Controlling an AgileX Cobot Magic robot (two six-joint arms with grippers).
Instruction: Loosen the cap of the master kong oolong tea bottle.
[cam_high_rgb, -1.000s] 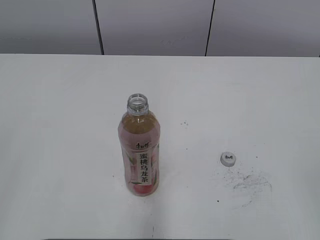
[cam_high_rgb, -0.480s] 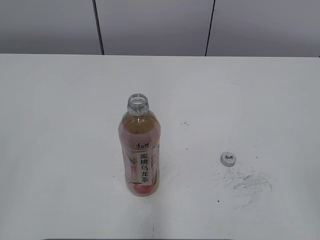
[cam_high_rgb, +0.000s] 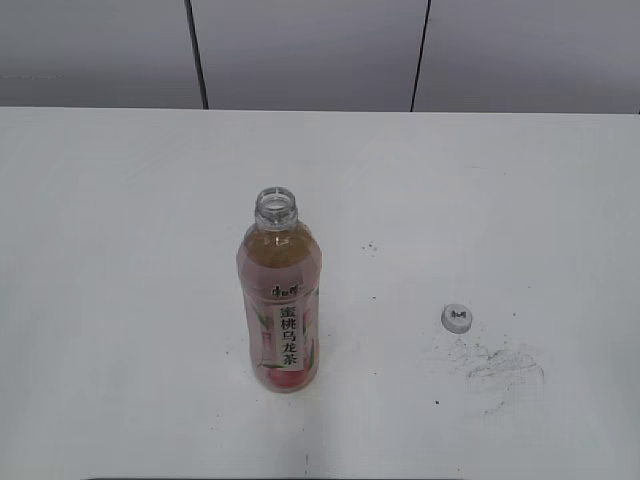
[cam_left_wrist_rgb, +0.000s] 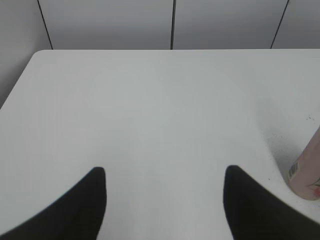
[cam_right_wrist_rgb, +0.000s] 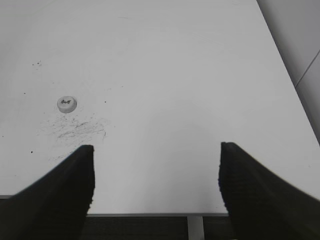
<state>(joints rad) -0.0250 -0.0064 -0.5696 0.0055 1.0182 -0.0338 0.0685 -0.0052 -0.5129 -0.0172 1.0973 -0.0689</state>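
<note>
Both jaws gape over bare table (cam_high_rgb: 120, 250); the bottle (cam_high_rgb: 281, 310) stands uncapped, its cap (cam_high_rgb: 456, 317) lying right beside scuff marks (cam_high_rgb: 500, 365).

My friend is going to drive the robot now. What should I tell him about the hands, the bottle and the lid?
Left gripper: open, empty, over bare table, with the bottle at its right edge.
Right gripper: open, empty, near the table's front edge.
Bottle: standing upright mid-table, neck open.
Cap: off, lying on the table to the bottle's right, next to some dark scuff marks.
Done: the cap is loosened and fully removed.
Left: nothing that shows; neither gripper holds anything.
</note>
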